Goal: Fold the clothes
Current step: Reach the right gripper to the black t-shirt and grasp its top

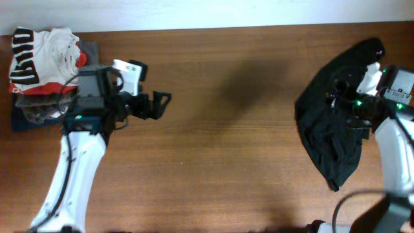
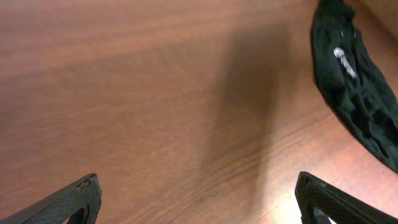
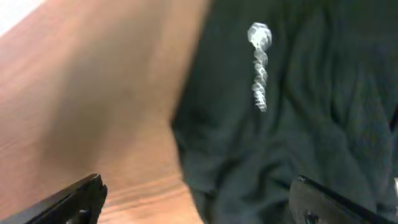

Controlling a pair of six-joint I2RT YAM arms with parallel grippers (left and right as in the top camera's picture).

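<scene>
**Item 1. Left arm** (image 1: 71,175): white link rising from the near edge of the bench (image 1: 226,162) on the left side.

**Item 2. Right arm** (image 1: 394,149): white link at the near right, partly out of view at the edge.

**Item 3. Left end effector** (image 2: 198,202): fingers spread wide, nothing between them. It sits over bare wood left of centre and points toward the right side of the bench. It is well apart from the shirt.

**Item 4. Black T-shirt** (image 1: 330,142): one, unfolded, lying in a crumpled heap on the right side of the bench. The heap runs from near the far edge down to a narrow tip toward the near edge. A small white logo (image 3: 259,62) faces upward among the wrinkles; the text is too blurred to read.

**Item 5. Right end effector** (image 3: 199,202): fingers set wide, gripping nothing. It is placed over the far part of the black T-shirt, with one finger over wood at the garment's edge and the other over the fabric.

**Item 6. White garment** (image 1: 42,58): bold black and red print, bunched at the far left corner. It rests on top of the darker folded garments (image 1: 29,116), just beside the left arm's wrist.
</scene>
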